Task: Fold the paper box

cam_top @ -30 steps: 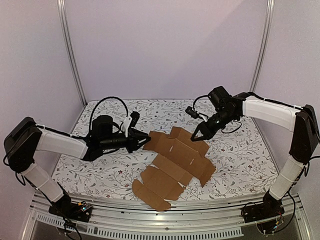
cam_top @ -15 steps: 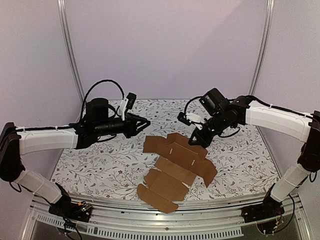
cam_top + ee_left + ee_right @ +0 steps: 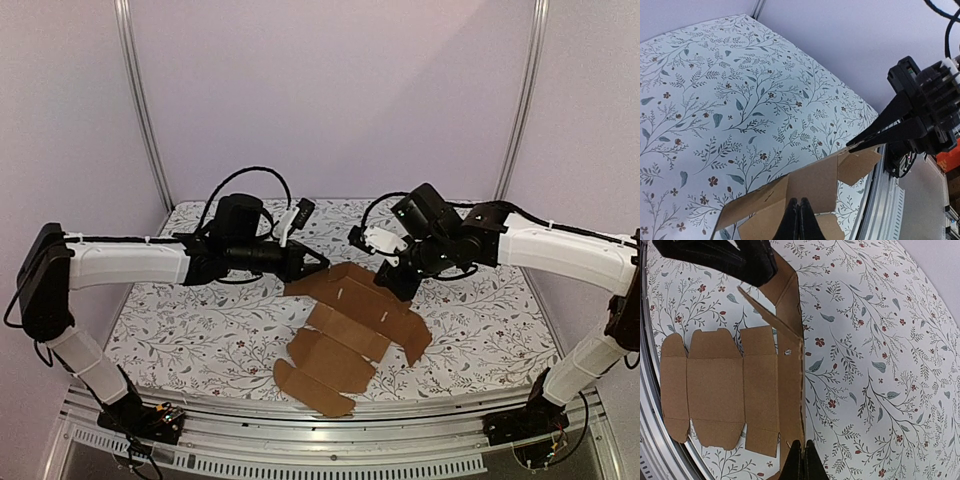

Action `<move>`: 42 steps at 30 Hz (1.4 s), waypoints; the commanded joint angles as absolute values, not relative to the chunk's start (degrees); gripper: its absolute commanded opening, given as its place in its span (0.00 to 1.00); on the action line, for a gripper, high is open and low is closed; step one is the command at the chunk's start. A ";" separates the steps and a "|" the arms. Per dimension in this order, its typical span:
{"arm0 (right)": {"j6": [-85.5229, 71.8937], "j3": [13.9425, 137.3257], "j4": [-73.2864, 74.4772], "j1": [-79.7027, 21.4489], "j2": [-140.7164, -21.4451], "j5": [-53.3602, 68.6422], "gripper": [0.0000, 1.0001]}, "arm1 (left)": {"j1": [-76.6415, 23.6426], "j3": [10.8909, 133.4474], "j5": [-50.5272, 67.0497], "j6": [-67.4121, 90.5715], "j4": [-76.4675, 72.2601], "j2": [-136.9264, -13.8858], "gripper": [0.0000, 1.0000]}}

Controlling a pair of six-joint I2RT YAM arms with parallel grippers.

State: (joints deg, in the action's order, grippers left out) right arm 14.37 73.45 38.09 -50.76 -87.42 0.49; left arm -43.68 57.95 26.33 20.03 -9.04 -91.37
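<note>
Your brown die-cut cardboard sheet [image 3: 350, 320] lies mostly flat at the centre of the top view, on the white floral-patterned table cover [image 3: 190, 320]. Your left gripper [image 3: 797, 205] is shut and empty beside the sheet's raised upper-left flap, and your right gripper [image 3: 801, 446] is clamped on the upper-right edge.

You have a white cloth [image 3: 190, 330] printed with leafy sprigs and small red flowers covering the table, a ribbed aluminium rail [image 3: 330, 445] along its near edge, pale lilac walls [image 3: 330, 90] behind, and two metal posts [image 3: 140, 100] rising at the back corners
</note>
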 commanded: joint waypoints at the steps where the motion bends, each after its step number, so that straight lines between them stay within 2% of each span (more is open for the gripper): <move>1: 12.56 71.52 35.41 -51.76 -85.97 -4.53 0.00 | -46.44 61.07 25.36 19.95 -4.40 -93.42 0.00; 17: 10.25 70.40 33.01 -53.02 -85.20 -4.80 0.00 | -50.64 66.19 24.23 19.23 -1.77 -99.25 0.00; 33: 9.24 66.88 31.15 -53.96 -83.37 1.45 0.00 | -51.06 70.13 21.37 22.60 -6.05 -104.17 0.00; 42: 7.38 66.46 31.22 -53.44 -83.34 0.32 0.00 | -51.06 70.45 19.54 22.07 -4.10 -104.20 0.00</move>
State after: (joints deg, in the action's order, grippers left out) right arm 8.71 66.89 32.82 -52.88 -84.66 -2.24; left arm -50.41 68.99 22.17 22.41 -3.95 -103.77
